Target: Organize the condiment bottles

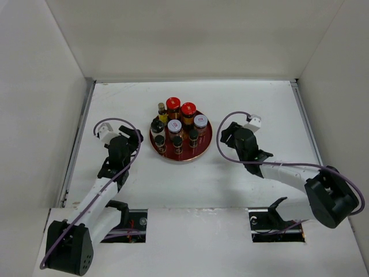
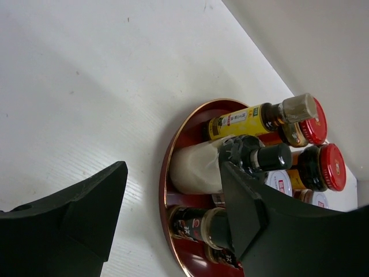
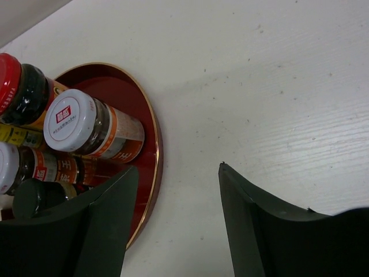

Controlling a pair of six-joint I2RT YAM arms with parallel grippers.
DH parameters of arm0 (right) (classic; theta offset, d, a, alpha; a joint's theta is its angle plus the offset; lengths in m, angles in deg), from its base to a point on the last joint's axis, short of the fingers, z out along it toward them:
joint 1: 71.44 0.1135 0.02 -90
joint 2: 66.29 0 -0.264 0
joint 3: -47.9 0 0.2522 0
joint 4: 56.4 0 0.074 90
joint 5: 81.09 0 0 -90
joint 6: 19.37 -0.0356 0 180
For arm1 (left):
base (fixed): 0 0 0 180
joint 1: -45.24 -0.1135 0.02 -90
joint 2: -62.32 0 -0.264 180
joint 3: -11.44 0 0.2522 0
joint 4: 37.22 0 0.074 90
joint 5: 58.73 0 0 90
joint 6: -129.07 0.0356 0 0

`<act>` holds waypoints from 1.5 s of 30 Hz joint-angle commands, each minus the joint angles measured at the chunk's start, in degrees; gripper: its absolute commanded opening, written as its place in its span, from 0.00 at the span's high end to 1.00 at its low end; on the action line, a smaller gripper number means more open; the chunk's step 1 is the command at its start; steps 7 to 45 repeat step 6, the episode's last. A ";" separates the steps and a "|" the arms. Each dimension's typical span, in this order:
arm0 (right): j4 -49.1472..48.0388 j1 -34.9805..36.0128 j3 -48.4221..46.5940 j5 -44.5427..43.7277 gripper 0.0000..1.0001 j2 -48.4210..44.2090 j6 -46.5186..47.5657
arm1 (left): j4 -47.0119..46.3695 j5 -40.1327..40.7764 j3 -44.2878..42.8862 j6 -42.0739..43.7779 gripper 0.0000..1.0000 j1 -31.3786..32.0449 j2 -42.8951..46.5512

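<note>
I'm losing part of the dark bottle (image 2: 193,225) on the tray (image 2: 193,130) behind a finger (image 2: 253,213) of my left pincer (image 2: 173,170); the picture edge is cropping the tray there.

The white surface (image 1: 190,187) holds one round red tray (image 1: 203,149), which sits between the left pincer (image 1: 136,137) and the right pincer (image 1: 225,134).

Nine condiment bottles (image 1: 174,128), one round tray (image 1: 203,146), two arms (image 1: 106,183).
</note>
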 commanded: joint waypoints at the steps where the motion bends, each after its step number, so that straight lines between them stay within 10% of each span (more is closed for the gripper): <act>1: -4.33 0.80 -0.42 1.24 0.35 1.28 -0.81 | 0.33 -0.08 -3.35 1.75 0.35 0.56 0.26; 45: -4.42 0.81 -0.16 1.51 0.34 0.58 -0.90 | 1.21 -0.70 -6.51 3.24 0.38 0.91 -4.14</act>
